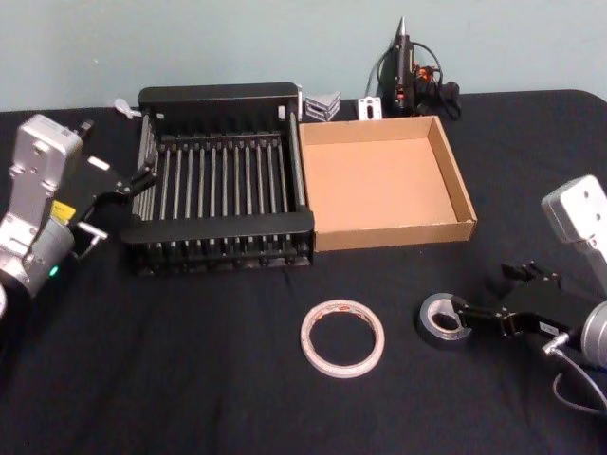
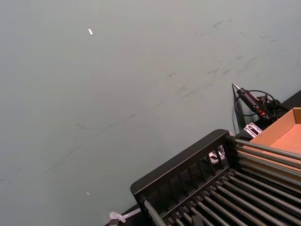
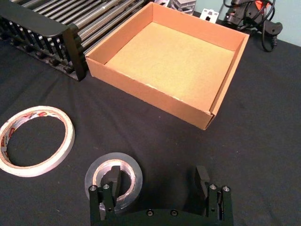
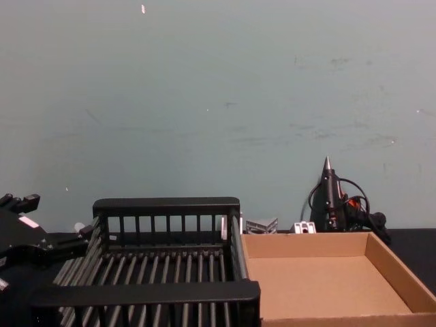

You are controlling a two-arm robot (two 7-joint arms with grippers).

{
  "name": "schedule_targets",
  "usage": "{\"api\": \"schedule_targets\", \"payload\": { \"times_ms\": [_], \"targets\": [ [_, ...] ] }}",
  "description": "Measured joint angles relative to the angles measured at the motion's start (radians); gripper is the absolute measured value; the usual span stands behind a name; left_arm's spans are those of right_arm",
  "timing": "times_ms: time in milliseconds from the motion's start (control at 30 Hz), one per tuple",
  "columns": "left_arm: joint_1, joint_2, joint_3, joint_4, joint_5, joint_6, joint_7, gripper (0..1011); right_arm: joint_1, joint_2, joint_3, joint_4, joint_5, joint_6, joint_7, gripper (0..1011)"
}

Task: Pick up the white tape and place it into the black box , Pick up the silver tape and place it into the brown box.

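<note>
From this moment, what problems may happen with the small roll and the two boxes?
1. The right claw is open with one finger over the small thick grey-sided silver tape; off centre, it may push the roll away when it shuts.
2. The wide thin white tape lies close beside and could be bumped.
3. The black slatted plastic crate touches the shallow brown cardboard box; the roll may land in the wrong one.

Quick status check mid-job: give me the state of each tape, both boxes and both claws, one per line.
Small thick grey-sided silver tape: flat on the table, one finger of the right claw above it.
Wide thin white tape: flat on the table, untouched.
Black slatted plastic box: empty.
Shallow brown cardboard box: empty.
Right claw: open, above the silver tape.
Left claw: at the black box's left wall.
</note>
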Motion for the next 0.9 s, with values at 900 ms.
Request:
{"api": "schedule_targets", "payload": {
  "times_ms": [900],
  "targets": [
    [0.0,0.0,0.0,0.0,0.0,0.0,0.0,1001,0.037,-0.052,-0.013,0.043,-0.066,0.048,0.051,1002]
  ]
}}
